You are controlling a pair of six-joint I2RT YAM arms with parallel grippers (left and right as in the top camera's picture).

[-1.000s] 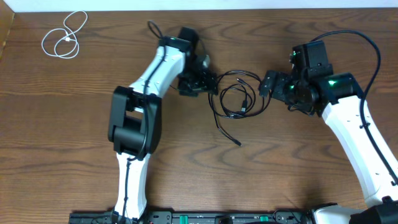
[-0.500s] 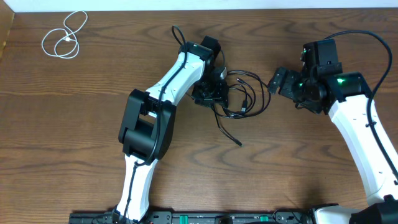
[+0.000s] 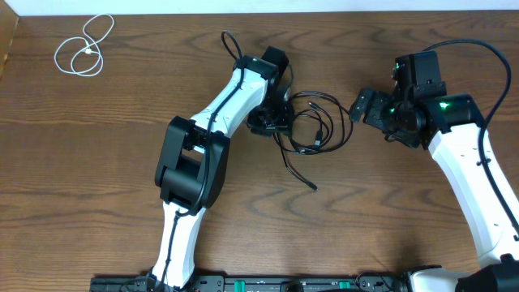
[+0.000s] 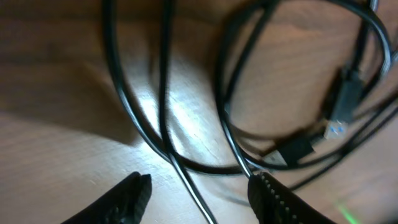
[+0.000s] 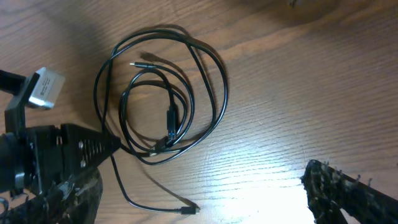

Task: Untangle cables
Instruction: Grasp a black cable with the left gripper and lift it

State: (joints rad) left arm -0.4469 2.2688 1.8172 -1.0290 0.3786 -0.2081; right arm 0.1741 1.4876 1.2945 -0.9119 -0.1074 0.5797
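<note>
The table (image 3: pixel 97 162) is brown wood with a clear grain and a soft sheen, the black cables (image 4: pixel 165 74) look like smooth, slightly glossy rubbery plastic, the white cable (image 3: pixel 85 53) looks equally smooth, and the arms (image 3: pixel 231 101) wear glossy white plastic shells with matt black joints.

Fig.: no legible txt, labels, brand marks or nos. in the overhead or either wrist view. Pale grey block (image 5: pixel 45 87) on the left arm (image 3: pixel 231 93), right wrist view: face too blurred to read. Green light (image 3: pixel 443 104) on the right arm (image 3: pixel 462 158), overhead view: lit spot only, no chars.
</note>
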